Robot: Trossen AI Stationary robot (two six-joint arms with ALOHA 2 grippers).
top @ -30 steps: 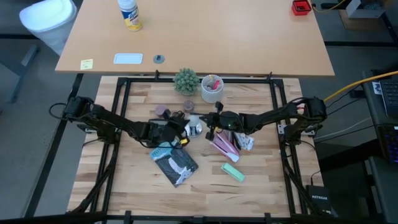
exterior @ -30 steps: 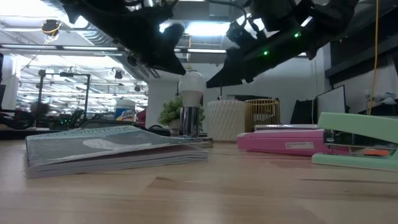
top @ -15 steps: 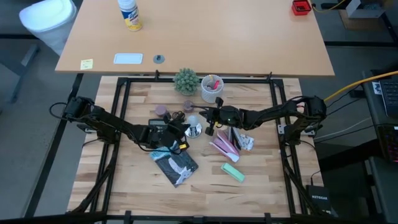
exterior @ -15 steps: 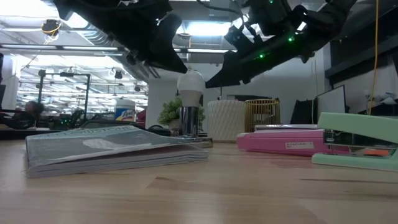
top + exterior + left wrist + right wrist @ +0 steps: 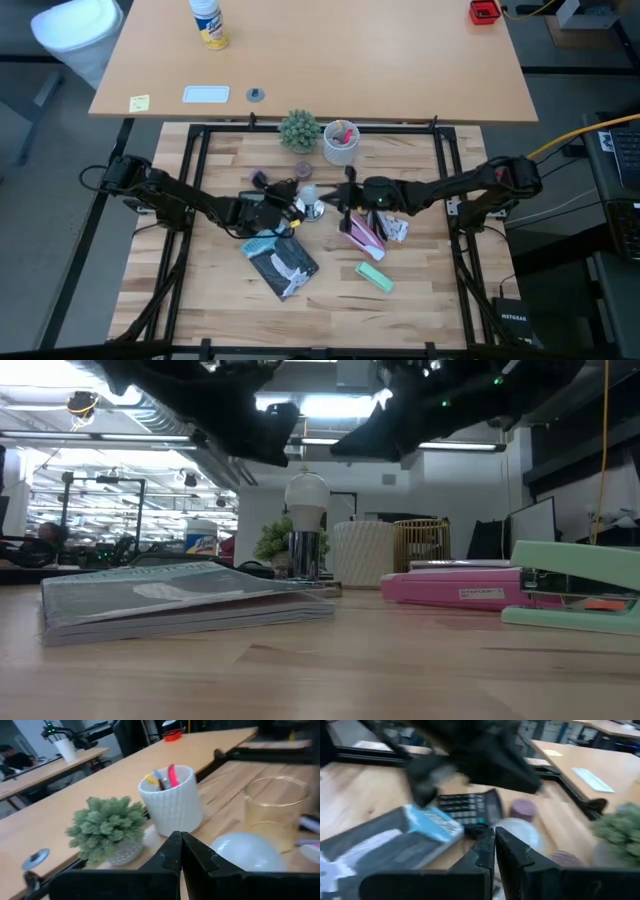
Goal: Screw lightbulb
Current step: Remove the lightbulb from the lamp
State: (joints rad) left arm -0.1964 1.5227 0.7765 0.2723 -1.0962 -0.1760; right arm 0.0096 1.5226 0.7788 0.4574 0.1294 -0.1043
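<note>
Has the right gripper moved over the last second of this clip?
Yes. In the high view the right gripper has drawn back slightly from the lightbulb, toward the pink case; in the low view it has risen above the bulb.

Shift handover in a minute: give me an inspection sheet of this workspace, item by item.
Surface: wooden table in a black frame.
Job's things: lightbulb upright in a shiny socket, ungripped.
Clutter: book, pink case, green stapler, calculator, plant, white pen cup, amber cup.
Grippers: left gripper and right gripper shut, flanking the bulb above it.
Cables: yellow cable at right.
Surroundings: desk behind.
</note>
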